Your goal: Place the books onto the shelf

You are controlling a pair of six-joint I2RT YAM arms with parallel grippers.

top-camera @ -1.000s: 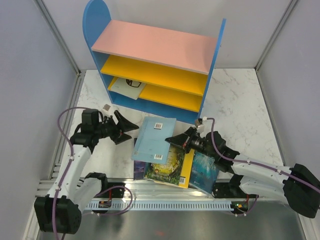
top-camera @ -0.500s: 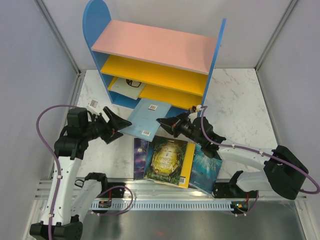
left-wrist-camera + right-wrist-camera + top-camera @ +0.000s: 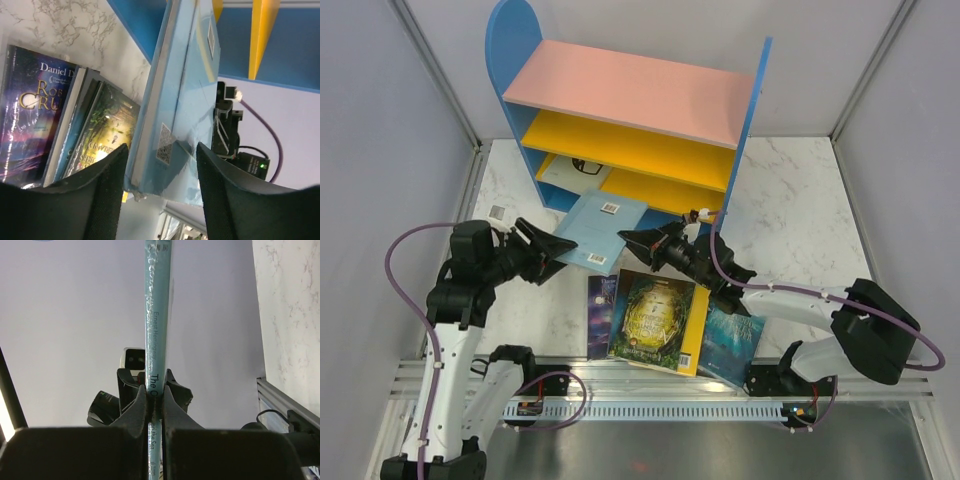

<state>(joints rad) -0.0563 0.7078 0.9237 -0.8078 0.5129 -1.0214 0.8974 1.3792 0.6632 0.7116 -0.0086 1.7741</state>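
Observation:
A light blue book [image 3: 595, 228] hangs tilted in the air just in front of the shelf's [image 3: 630, 90] bottom opening. My right gripper [image 3: 628, 240] is shut on its spine [image 3: 157, 300], fingers [image 3: 140, 405] pinching it tight. My left gripper [image 3: 560, 252] is open, and the book's near corner [image 3: 165, 150] sits between its fingers [image 3: 100, 190], barcode side showing. One pale book [image 3: 570, 172] lies on the lowest board. Other books lie stacked on the table: a dark fantasy cover [image 3: 655, 320], a teal one [image 3: 730, 345] and a dark purple one [image 3: 602, 315].
The shelf's blue side panel [image 3: 752, 110] stands just behind my right arm. A metal rail [image 3: 670, 400] runs along the near edge of the marble table [image 3: 800, 200]. Grey walls close in on three sides. Purple cables loop off both arms.
The right gripper has carried the light blue book off the stack and back toward the shelf's bottom opening. The left gripper followed it, and its jaws have narrowed around the book's near corner.

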